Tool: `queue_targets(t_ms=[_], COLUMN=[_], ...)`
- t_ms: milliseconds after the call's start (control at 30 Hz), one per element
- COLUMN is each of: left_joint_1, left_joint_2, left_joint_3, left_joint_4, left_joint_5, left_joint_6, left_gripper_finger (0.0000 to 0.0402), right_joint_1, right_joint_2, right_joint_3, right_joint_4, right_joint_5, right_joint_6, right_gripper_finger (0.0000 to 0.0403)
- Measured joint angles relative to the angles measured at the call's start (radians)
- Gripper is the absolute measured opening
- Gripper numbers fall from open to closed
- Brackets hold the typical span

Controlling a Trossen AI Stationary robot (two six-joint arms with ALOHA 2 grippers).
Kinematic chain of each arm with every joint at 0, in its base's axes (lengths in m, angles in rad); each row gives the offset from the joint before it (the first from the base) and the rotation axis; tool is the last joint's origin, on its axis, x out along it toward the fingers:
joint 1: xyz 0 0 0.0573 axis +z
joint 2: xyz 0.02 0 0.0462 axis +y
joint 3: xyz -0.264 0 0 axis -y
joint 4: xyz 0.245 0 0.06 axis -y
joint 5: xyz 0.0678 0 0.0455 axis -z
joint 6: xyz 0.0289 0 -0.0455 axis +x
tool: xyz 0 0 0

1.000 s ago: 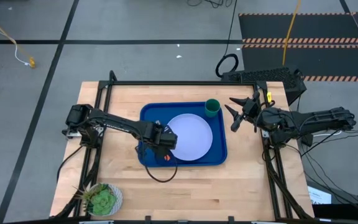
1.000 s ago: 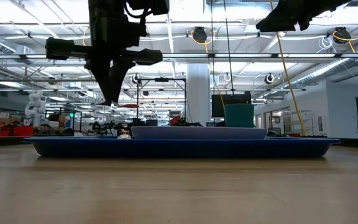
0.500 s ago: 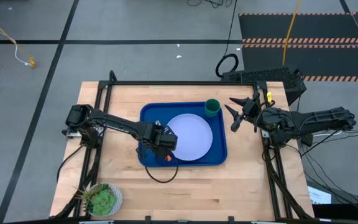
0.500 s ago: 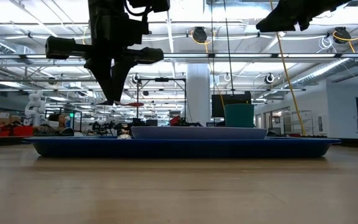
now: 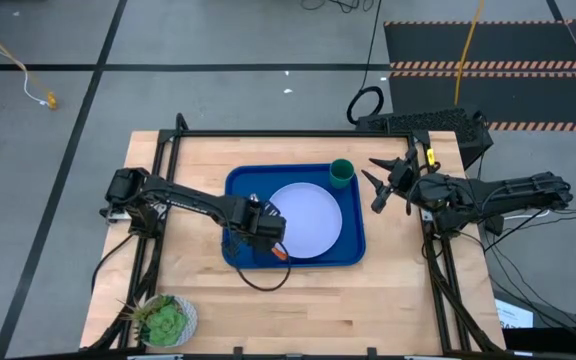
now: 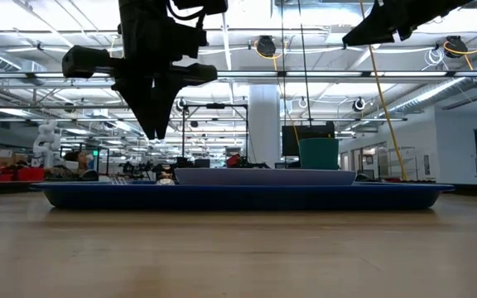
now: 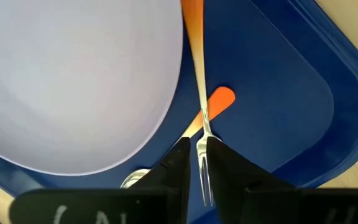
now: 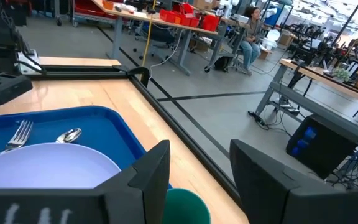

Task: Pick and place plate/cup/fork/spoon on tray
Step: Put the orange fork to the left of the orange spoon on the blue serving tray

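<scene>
The blue tray (image 5: 293, 262) lies mid-table. On it are the pale plate (image 5: 306, 218), the green cup (image 5: 341, 173) at its far right corner, and the fork (image 7: 199, 112) and spoon (image 7: 221, 98) at its left near part. The fork lies across the spoon's handle, its orange handle beside the plate's rim. Its tines (image 8: 20, 132) and the spoon's bowl (image 8: 70, 135) rest on the tray floor. My left gripper (image 7: 199, 155) hangs above the fork's tines (image 6: 153, 135), fingers pointing down and a narrow gap apart, touching nothing. My right gripper (image 5: 372, 185) is open and empty, raised right of the tray.
A small white pot with a green plant (image 5: 165, 320) stands at the table's near left corner. A dark frame runs along the table's edges (image 5: 268, 133). Bare wood lies left and near of the tray.
My left gripper has let go of the fork and its fingers have parted a little in the low view. The fork's orange handle now shows lying on the tray by the plate's near left rim. My right arm has kept still.
</scene>
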Motion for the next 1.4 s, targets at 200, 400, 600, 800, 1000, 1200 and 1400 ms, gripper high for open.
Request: queue_targets(t_ms=[200, 400, 600, 800, 1000, 1200, 1400], left_joint_1=[0.0, 0.0, -0.003, 0.0, 0.025, 0.038, 0.033], left_joint_2=[0.0, 0.0, 0.0, 0.0, 0.0, 0.0, 0.0], left_joint_3=[0.0, 0.0, 0.0, 0.0, 0.0, 0.0, -0.023], left_joint_4=[0.0, 0.006, 0.034, 0.039, 0.039, 0.039, 0.071], left_joint_5=[0.0, 0.0, 0.001, 0.011, 0.08, 0.101, 0.112], left_joint_6=[-0.017, -0.016, -0.091, -0.108, -0.197, -0.336, -0.362], left_gripper_finger=[0.0057, 0.0058, 0.0058, 0.0058, 0.0058, 0.0058, 0.0058], right_joint_1=[0.0, 0.0, 0.0, 0.0, 0.0, 0.0, 0.0], right_joint_2=[0.0, 0.0, 0.0, 0.0, 0.0, 0.0, 0.0], right_joint_3=[0.0, 0.0, 0.0, 0.0, 0.0, 0.0, 0.0], right_joint_4=[0.0, 0.0, 0.0, 0.0, 0.0, 0.0, 0.0], right_joint_5=[0.0, 0.0, 0.0, 0.0, -0.001, -0.001, -0.001], right_joint_6=[0.0, 0.0, 0.0, 0.0, 0.0, 0.0, 0.0], right_gripper_finger=[0.016, 0.016, 0.016, 0.016, 0.016, 0.016, 0.016])
